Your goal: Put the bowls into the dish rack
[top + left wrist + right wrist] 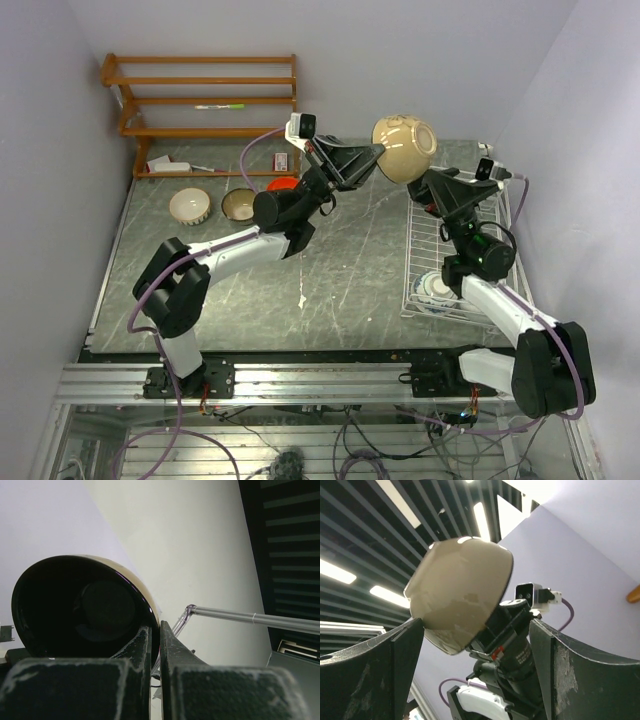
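Five bowls: beige bowl [405,148] aloft; white bowl [189,206], tan bowl [239,205] and orange-red bowl [283,184] near the far-left corner of the desk [350,275]; blue-and-white bowl [436,290] inside the one dish rack [422,245]. Two pincers: left pincer [379,152], right pincer [416,182]. One wooden shelf [200,80].

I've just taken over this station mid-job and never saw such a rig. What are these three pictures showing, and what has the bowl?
This is a robot: a left arm and a right arm bolted at the near edge of a dark table. The wide picture looks down from above and behind them; the other two come from a camera on each wrist. The left end effector is pinched on the rim of a tan bowl, lifted off the table. The right end effector stands open just short of that bowl, not gripping it. On the table sit a white bowl, a cream bowl and an orange-red bowl, partly hidden by the left arm. A blue-and-white bowl lies in the wire dish rack.
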`<action>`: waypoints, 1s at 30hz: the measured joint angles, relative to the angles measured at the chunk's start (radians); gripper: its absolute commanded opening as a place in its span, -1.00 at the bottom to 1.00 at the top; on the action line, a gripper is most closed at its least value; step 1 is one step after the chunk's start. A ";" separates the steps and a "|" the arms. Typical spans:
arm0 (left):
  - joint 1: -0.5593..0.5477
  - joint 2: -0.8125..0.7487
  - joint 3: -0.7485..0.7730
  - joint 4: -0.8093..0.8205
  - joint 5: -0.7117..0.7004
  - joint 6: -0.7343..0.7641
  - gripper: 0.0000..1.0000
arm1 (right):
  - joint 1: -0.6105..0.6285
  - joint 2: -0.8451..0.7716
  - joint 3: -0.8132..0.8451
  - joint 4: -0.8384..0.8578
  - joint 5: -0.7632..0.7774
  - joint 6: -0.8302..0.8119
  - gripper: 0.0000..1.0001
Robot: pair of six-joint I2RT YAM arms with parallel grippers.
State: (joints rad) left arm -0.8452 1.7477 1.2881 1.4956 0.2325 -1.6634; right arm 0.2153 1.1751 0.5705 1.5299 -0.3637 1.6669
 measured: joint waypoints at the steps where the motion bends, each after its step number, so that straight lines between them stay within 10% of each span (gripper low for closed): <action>1: 0.000 0.000 0.000 0.001 0.000 -0.002 -0.85 | 0.000 0.000 0.009 0.000 0.004 -0.003 0.70; 30: -0.041 0.078 0.153 0.006 0.000 -0.012 -0.86 | 0.000 -0.017 0.157 0.000 0.043 0.090 0.57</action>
State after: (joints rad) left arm -0.8860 1.8259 1.4414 1.5013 0.2325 -1.6752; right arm 0.2153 1.1584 0.7277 1.5295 -0.3210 1.7573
